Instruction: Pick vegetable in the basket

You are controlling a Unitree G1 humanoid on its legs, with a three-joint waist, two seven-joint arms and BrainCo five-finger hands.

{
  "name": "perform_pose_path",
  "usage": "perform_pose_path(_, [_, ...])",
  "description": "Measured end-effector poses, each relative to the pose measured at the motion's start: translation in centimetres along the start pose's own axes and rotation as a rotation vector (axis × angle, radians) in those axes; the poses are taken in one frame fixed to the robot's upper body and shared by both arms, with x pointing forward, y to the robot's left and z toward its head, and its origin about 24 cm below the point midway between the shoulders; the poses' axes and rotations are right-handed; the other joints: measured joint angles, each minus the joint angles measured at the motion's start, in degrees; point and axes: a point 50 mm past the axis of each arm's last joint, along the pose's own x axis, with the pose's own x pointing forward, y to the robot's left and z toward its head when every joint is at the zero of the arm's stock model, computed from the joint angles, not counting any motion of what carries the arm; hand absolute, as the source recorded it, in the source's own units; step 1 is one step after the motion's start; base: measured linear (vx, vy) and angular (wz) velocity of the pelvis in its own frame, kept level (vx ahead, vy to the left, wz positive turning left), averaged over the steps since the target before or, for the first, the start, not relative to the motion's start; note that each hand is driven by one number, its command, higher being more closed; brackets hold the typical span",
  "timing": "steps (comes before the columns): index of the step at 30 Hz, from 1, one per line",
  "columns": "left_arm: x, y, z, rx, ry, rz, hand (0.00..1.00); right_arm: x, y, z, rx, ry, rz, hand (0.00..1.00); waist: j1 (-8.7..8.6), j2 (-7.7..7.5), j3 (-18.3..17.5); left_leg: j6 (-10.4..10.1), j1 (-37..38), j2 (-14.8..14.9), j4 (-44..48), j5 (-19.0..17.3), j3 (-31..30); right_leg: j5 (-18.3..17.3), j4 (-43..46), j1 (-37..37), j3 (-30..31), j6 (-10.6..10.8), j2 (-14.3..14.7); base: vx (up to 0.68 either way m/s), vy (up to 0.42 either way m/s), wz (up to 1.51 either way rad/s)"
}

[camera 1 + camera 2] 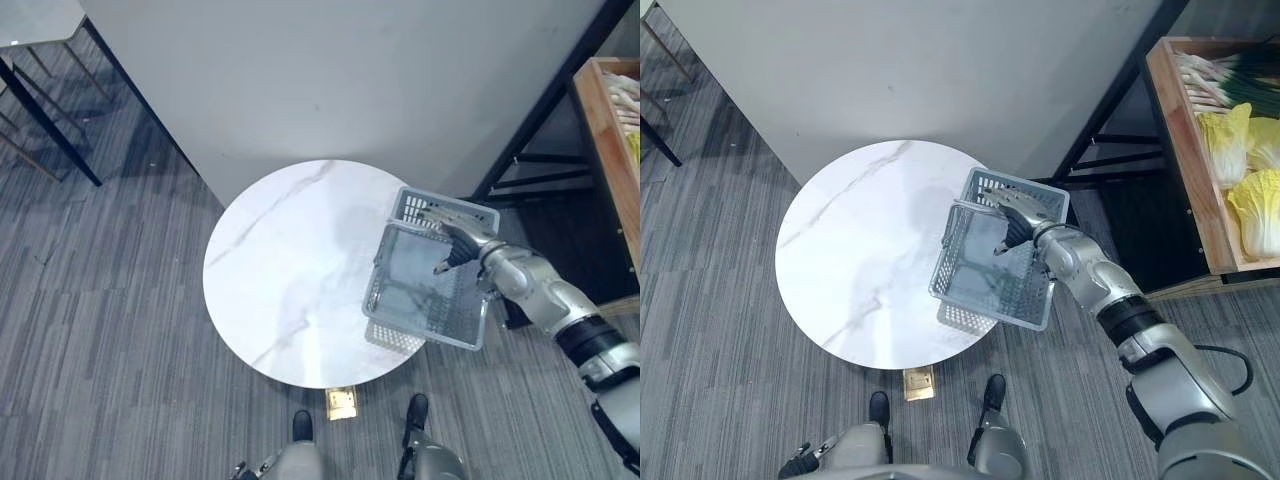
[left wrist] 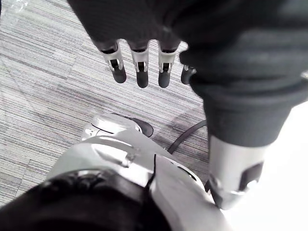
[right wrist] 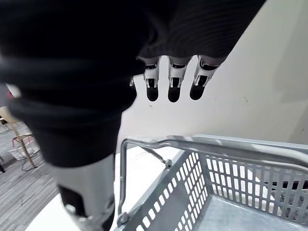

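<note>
Grey striped carpet floor [image 1: 100, 330] takes up most of the scene, with a plain white wall [image 1: 350, 80] running across the far side. Against that wall stands a round white marble table [image 1: 280, 270]. To the far right, well apart from the table, is a wooden crate [image 1: 1185, 170] holding the vegetables: pale yellow-green cabbages [image 1: 1260, 205] and, beyond them, a bunch of long green stalks [image 1: 1225, 78] that may be spring onions, though they are hard to make out.

A grey slotted plastic basket [image 1: 420, 332] sits on the table's right edge, its near right corner hanging over the floor. Its handle [image 3: 144, 142] is swung up across the top.

The right hand [image 1: 1025, 225] reaches in from the right over the far part of the basket, its fingers [image 3: 174, 82] straight and side by side, clasping nothing. Whether they touch the handle cannot be told.

The left hand [image 2: 140, 67] hangs low over the carpet, fingers straight and relaxed, holding nothing.
</note>
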Motion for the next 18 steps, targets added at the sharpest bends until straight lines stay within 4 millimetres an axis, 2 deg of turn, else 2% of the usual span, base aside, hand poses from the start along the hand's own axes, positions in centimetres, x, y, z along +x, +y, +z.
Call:
perform_pose_path(4, [0.0,-0.1,0.2,0.000,-0.010,-0.003,0.00,0.2,-0.5,-1.6,-0.005,0.081,-0.003,0.00,-0.04,-0.19,1.0,0.2,-0.9,-0.2,0.0,0.2,-1.1,0.0,0.0,-0.1,-0.9,0.0,-0.3,-0.01,-0.001,0.12])
perform_pose_path(11, [0.2,-0.4,0.6,0.024,-0.020,-0.008,0.00,0.3,-1.0,-4.4,-0.075,0.225,0.022,0.00,1.11,-0.03,2.7,0.5,-1.9,-0.9,0.0,0.4,-1.4,0.3,0.1,-1.0,-1.3,-0.4,-0.8,0.00,0.004,0.03])
perform_pose_path(18, [0.2,-0.7,0.9,0.050,-0.029,-0.019,0.00,-0.4,-2.3,-6.7,-0.038,0.349,-0.035,0.00,1.01,0.27,4.4,1.1,-2.9,-1.9,0.0,0.8,-2.5,0.9,0.1,-1.4,-2.3,-0.5,-1.9,-0.01,0.014,0.08])
